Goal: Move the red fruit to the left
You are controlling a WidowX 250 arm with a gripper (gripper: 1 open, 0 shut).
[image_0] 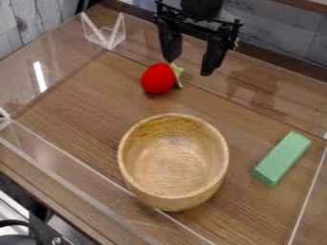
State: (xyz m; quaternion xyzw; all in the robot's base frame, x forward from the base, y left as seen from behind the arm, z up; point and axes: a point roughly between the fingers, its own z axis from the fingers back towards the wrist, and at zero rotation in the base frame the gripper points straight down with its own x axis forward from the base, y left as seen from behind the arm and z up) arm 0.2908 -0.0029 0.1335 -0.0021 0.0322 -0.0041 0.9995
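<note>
the red fruit (159, 78) sits on the wooden table (76, 105) toward the far side, just behind the wooden bowl (174, 160) and apart from it, its green leafy top turned toward the right of the picture. in my one camera view the gripper (189, 57) hangs pointing down just to the right of the fruit and a little behind it, jaws spread wide with nothing between them; one finger looks close to the leafy end, though i can't tell whether it touches. my worry from here: the fruit is round and small, so if i come down off-centre a finger could clip it and send it rolling, perhaps toward the bowl or the clear wall. if i push it left rather than lift it, it may spin away from the finger. a green block (282, 159) lies well off to the right, out of the way. the surface is wood-grain, ringed by low transparent walls (102, 31) that catch glare, with a light backdrop behind the arm.
</note>
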